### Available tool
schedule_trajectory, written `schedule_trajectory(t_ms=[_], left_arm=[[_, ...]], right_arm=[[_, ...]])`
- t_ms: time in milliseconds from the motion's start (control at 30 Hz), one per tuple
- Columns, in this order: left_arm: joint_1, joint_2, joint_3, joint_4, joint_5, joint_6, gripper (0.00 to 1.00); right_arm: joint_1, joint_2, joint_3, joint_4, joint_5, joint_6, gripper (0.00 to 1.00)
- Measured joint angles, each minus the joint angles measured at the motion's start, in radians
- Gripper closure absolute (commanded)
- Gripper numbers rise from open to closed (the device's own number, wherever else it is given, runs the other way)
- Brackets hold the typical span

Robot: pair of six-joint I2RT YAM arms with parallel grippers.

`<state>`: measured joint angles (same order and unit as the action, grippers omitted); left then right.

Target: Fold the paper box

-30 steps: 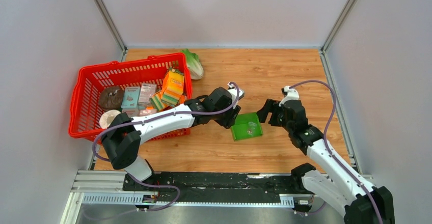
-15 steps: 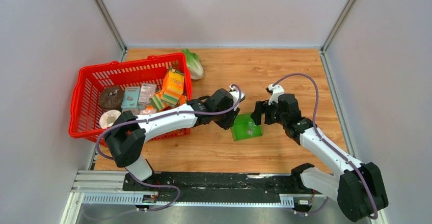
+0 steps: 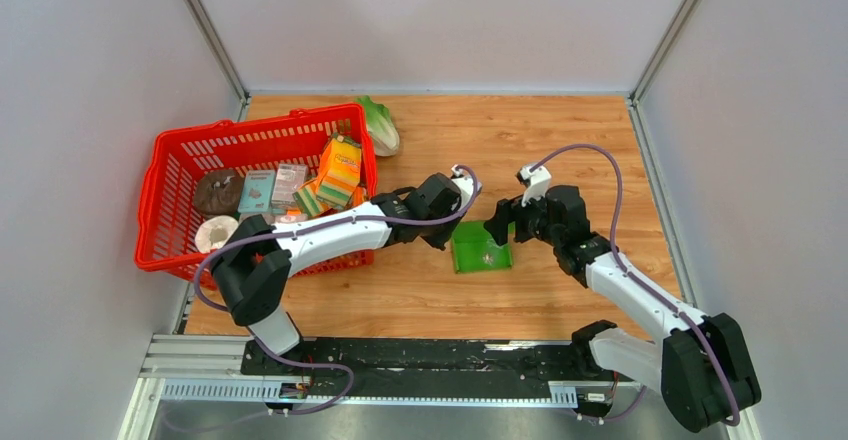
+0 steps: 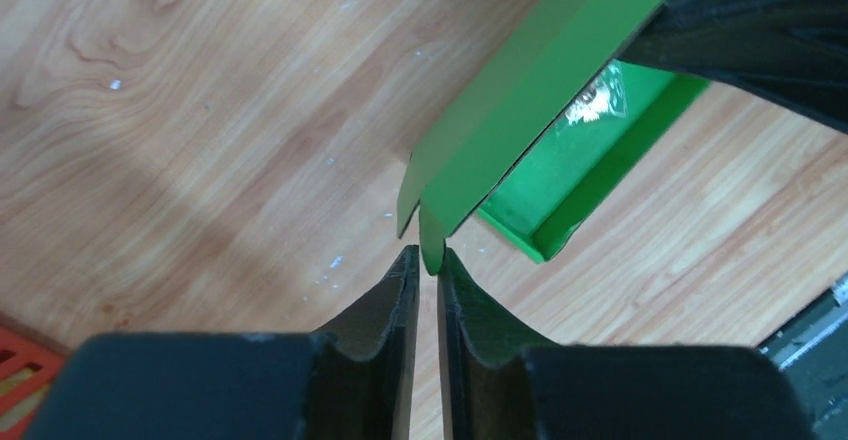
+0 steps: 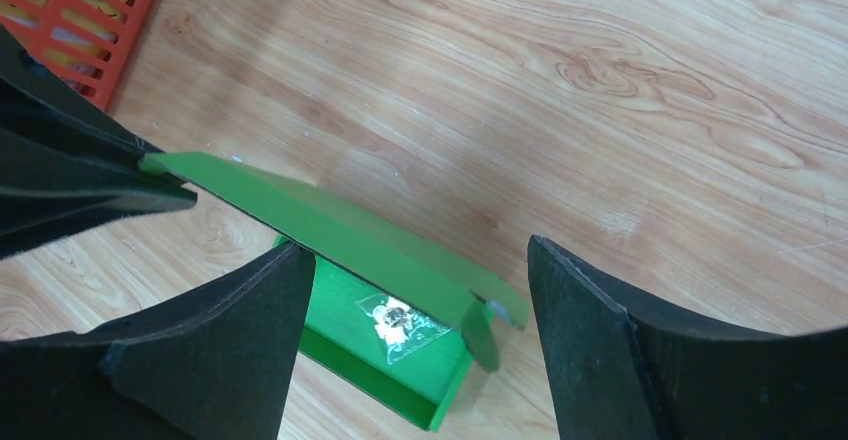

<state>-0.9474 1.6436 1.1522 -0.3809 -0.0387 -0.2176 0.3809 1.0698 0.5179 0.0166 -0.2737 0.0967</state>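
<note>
The paper box (image 3: 482, 248) lies near the middle of the wooden worktop (image 3: 570, 150), to the right of the red basket (image 3: 160, 155) and between the two arms' tips. Its shallow tray rests flat on the wood with the open side up; a long lid flap stands raised and tilted over the tray; a short tab hangs down from the flap's far end in the right wrist view. Inside the tray lies a small clear packet (image 5: 398, 320) holding something pale, too small to make out.

The left end effector (image 4: 425, 268) reaches in from the basket side; its fingers stand narrow, almost together, and pinch a small corner tab of the raised flap between their tips; the flap rises away from that pinch toward the upper right of the left wrist view.

The right end effector (image 5: 418, 250) stands wide, its two dark fingers well apart on either side of the box; the raised flap runs across the gap between them; one finger sits just beside the flap's underside, and whether it touches the card cannot be told; nothing is held in it.

The basket sits at the left of the worktop, well apart from the box; it holds an orange carton (image 3: 342, 160) standing on end among several small packets and two round things; a pale green lettuce (image 3: 380, 125) lies on the wood just behind the basket's far right corner.
</note>
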Motion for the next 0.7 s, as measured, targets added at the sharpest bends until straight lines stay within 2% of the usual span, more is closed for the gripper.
schedule_trajectory(t_ms=[167, 267, 367, 400, 500, 700], left_arm=[[0.000, 0.025, 0.050, -0.018, -0.077, 0.026, 0.92], [0.000, 0.048, 0.085, -0.025, -0.118, 0.053, 0.93], [0.001, 0.060, 0.103, -0.028, -0.140, 0.085, 0.80], [0.002, 0.060, 0.103, -0.029, -0.140, 0.094, 0.66], [0.018, 0.060, 0.101, -0.026, -0.118, 0.122, 0.52], [0.066, 0.045, 0.066, -0.001, -0.016, 0.159, 0.52]], right_arm=[[0.000, -0.007, -0.012, 0.010, 0.012, 0.006, 0.18], [0.000, -0.002, -0.012, 0.018, 0.026, 0.011, 0.18], [0.000, 0.018, -0.012, 0.025, 0.036, 0.024, 0.18], [0.000, 0.022, -0.012, 0.023, 0.043, 0.031, 0.17], [0.000, 0.023, 0.000, -0.005, 0.068, 0.046, 0.17], [0.000, -0.002, 0.042, -0.095, 0.104, 0.084, 0.17]])
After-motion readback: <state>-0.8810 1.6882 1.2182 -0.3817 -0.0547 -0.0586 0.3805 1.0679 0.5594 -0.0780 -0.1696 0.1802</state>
